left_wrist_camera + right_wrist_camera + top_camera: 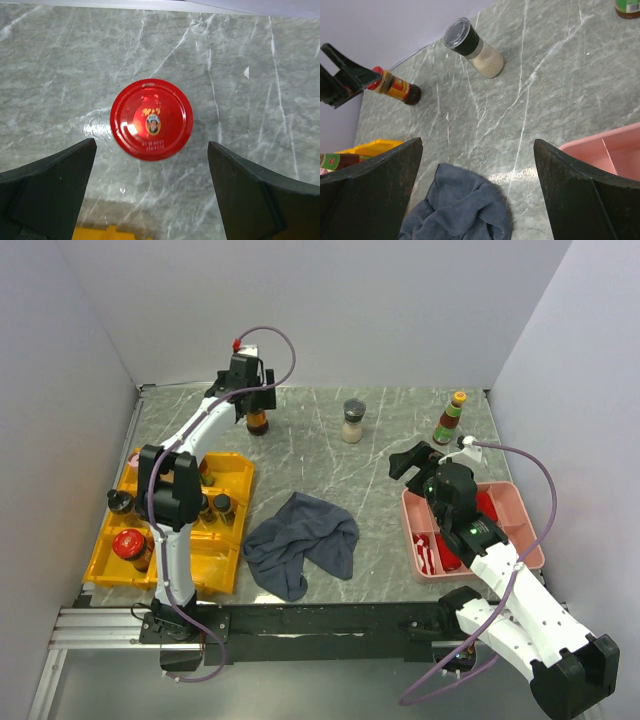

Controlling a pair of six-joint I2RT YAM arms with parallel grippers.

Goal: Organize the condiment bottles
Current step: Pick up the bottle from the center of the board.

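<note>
A grey marble table (400, 455) sits between white walls. The left gripper (152, 147), spread wide, hangs over a red-capped jar (258, 422) near the far edge. The right gripper (477, 142), also spread and holding nothing, hovers by the pink tray (520, 530) at the right edge. A shaker (353, 421) and 1 bottle (450, 418) stand along the far edge.
</note>
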